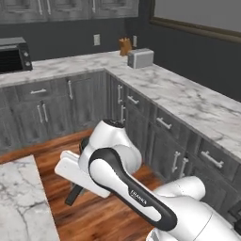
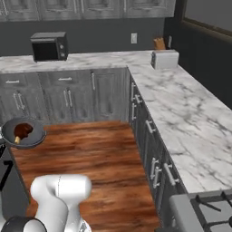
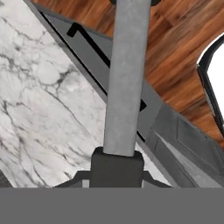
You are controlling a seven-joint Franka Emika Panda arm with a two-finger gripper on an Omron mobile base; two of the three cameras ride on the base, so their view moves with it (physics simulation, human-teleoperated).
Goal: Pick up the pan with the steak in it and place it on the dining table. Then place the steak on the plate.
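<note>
The pan (image 2: 23,133) hangs over the floor beside the table (image 1: 21,202), steak (image 2: 21,130) inside and kept level so it stays put. The gripper (image 3: 117,168) is clamped on the handle (image 3: 124,78) for transport.

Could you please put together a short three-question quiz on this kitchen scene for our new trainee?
1. True or false: the steak lies inside the pan.
2. The pan is:
A. resting on the stove
B. held up over the wooden floor
C. set on the dining table
3. What does the hand grip in the hand view?

Key
1. True. In the right base view the steak sits in the pan's bowl.
2. B. The pan hangs above the wooden floor, beside the dining table, not yet set on it.
3. The pan's long handle, which runs up from the closed hand.
</note>
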